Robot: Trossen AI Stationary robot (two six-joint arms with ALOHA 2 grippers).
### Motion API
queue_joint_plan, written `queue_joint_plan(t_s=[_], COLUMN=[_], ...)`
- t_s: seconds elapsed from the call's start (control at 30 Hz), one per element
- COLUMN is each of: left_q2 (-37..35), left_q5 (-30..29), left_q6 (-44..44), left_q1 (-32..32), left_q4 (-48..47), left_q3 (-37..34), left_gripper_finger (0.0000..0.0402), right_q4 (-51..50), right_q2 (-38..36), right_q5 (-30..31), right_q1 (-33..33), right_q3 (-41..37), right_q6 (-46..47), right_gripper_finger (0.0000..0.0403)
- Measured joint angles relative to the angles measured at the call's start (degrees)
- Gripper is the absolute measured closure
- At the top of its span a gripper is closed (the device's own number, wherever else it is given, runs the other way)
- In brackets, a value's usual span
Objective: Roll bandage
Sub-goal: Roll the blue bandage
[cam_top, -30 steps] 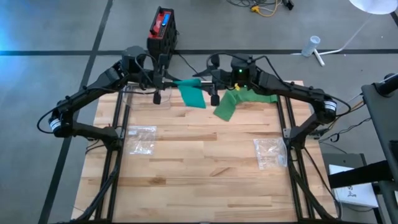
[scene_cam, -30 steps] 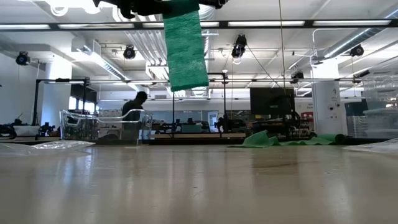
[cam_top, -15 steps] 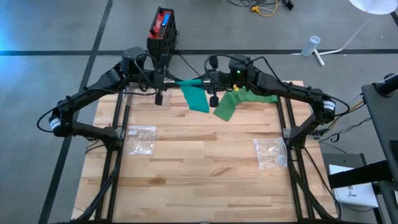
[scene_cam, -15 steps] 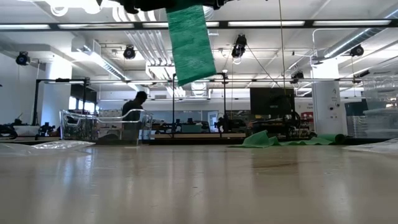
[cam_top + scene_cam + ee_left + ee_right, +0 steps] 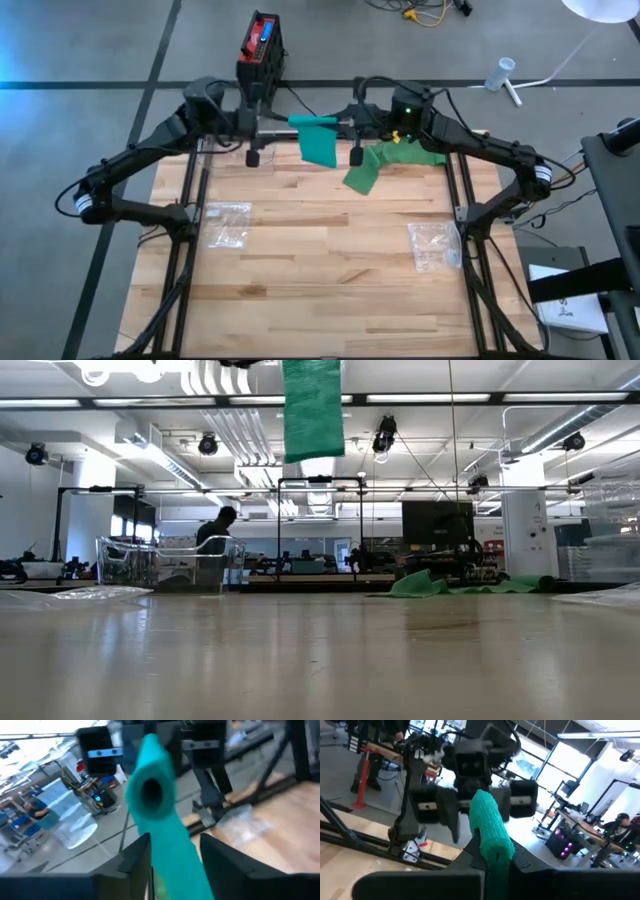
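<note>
The bandage, a green strip with one end wound into a roll, is held in the air over the far edge of the wooden table, between the two arms; its rolled end lies level between the grippers and a loose flap hangs down from it, seen in the low view as a green band dangling well above the table top; a separate piece of green cloth lies crumpled on the far right part of the table; the right gripper is clamped tight on the roll, its dark fingers pressed to either side of the green cloth; the left gripper faces it from the left, its fingers standing apart on either side of the bandage, with the hollow end of the roll pointing at its camera; whether those fingers touch the cloth cannot be told; two clear plastic bags lie on the table, one near the left side and one near the right; a red and black box stands on the floor beyond the table; a person shows far off in the room
</note>
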Motion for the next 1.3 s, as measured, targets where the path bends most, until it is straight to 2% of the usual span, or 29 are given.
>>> queue_joint_plan(t_s=[0.13, 0.27, 0.47, 0.57, 0.63, 0.7, 0.83, 0.87, 1.07, 1.3], left_q2=[2.68, 5.07, 5.86, 5.79, 6.41, 7.77, 9.75, 9.86, 9.99, 9.97], left_q5=[-0.33, -0.33, -3.46, -2.10, -0.22, 0.39, 0.30, 0.28, -4.00, -5.14], left_q6=[-7.57, -9.35, -8.40, -7.86, -8.20, -9.28, -11.84, -12.86, -13.91, -17.21], left_q1=[0.12, 0.04, 0.11, 0.11, -0.29, -1.12, -1.54, -1.46, -1.28, -2.59], left_q4=[10.22, 14.16, 14.55, 15.83, 17.31, 18.46, 19.22, 19.91, 24.59, 36.37], left_q3=[-3.18, -4.01, -4.01, -4.05, -4.06, -4.03, -4.23, -4.23, -8.73, -15.05], left_gripper_finger=[0.0193, 0.0167, 0.0163, 0.0171, 0.0187, 0.0224, 0.0361, 0.0380, 0.0400, 0.0401], right_q4=[0.91, 0.89, 0.30, 0.29, 1.29, 2.42, 3.79, 3.96, 6.40, 10.95], right_q2=[-0.02, 0.02, -0.64, -0.82, -0.34, 0.26, 0.36, 0.17, -1.36, -1.96], right_q5=[-0.36, -1.73, -1.79, -1.75, -1.72, -1.70, -1.69, -1.70, -1.00, 10.92], right_q1=[0.31, 0.68, 1.24, 1.24, 1.24, 1.24, 1.24, 1.24, 0.87, 0.45], right_q3=[-0.01, -0.05, -0.05, -0.05, -0.05, -0.05, -0.11, -0.09, -0.09, -0.09], right_q6=[1.75, 3.71, 4.45, 4.39, 4.37, 4.36, 4.51, 5.03, 8.78, 5.79], right_gripper_finger=[0.0394, 0.0394, 0.0394, 0.0392, 0.0388, 0.0387, 0.0391, 0.0392, 0.0390, 0.0390])
